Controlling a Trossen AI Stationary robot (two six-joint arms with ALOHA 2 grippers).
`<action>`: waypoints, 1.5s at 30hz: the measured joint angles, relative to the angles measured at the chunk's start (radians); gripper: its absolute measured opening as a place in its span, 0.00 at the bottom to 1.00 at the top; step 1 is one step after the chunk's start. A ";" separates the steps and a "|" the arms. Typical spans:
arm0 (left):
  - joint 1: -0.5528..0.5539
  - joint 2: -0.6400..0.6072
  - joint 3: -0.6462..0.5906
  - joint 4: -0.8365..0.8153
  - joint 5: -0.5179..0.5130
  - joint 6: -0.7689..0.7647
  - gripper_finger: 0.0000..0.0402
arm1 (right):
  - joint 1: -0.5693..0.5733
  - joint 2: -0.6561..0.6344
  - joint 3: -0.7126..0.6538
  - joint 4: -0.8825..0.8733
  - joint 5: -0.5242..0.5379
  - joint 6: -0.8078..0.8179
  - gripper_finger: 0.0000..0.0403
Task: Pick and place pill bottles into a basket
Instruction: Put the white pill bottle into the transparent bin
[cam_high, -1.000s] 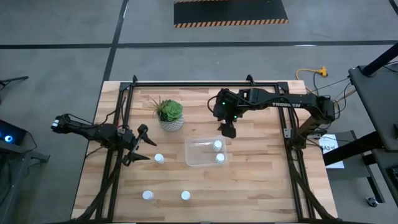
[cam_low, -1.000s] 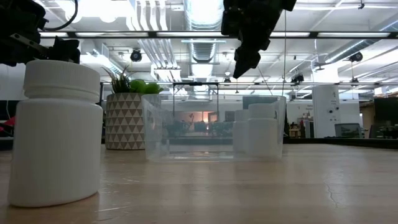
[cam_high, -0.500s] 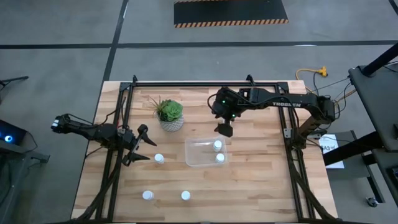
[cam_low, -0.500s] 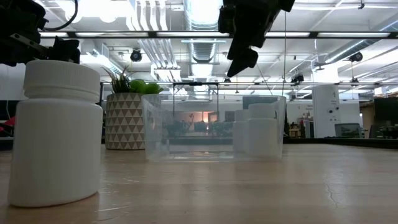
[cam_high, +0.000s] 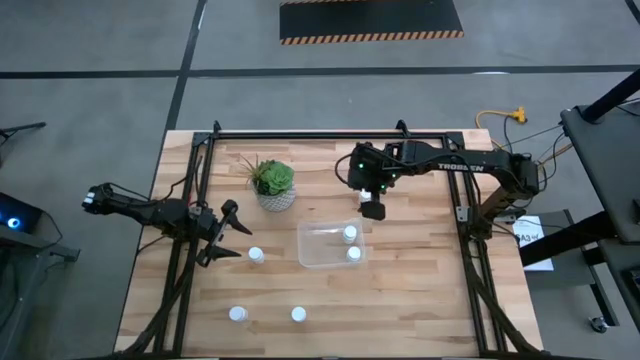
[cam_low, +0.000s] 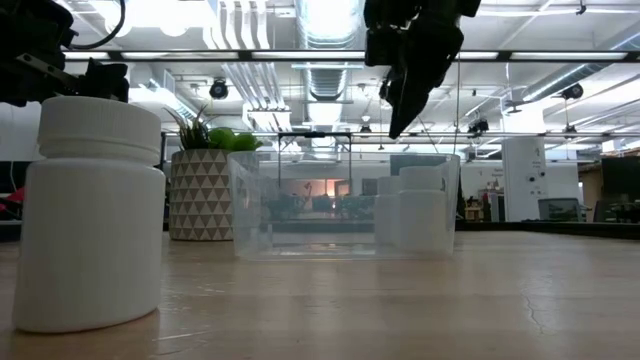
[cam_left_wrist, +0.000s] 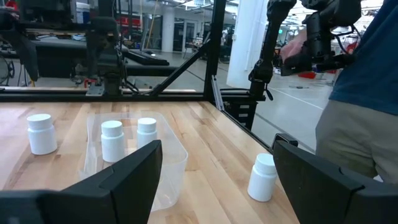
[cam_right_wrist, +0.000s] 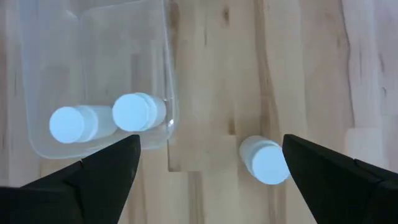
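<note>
I count two pill bottles (cam_high: 350, 243) standing inside the clear basket (cam_high: 310, 255); four more wait on the table (cam_high: 420, 300), one just left of the basket, one just beyond it and two nearer. My right gripper (cam_high: 371, 208) hangs above the basket's far edge, fingers spread, empty. My left gripper (cam_high: 228, 232) waits partly open, empty.

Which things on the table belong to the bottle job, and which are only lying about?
For the job:
- pill bottles in the basket
- pill bottles outside it
- clear basket
- right hand, open

Lying about:
- potted plant
</note>
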 joint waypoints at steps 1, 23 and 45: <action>0.000 0.000 0.000 0.000 0.000 0.000 0.72 | -0.007 0.000 -0.001 0.001 -0.001 -0.002 0.95; 0.000 0.000 0.000 0.000 0.000 0.000 0.72 | -0.126 0.002 -0.129 0.080 -0.028 -0.121 0.95; 0.000 0.000 0.000 0.000 0.000 0.000 0.72 | -0.143 0.003 -0.323 0.335 -0.020 -0.062 0.95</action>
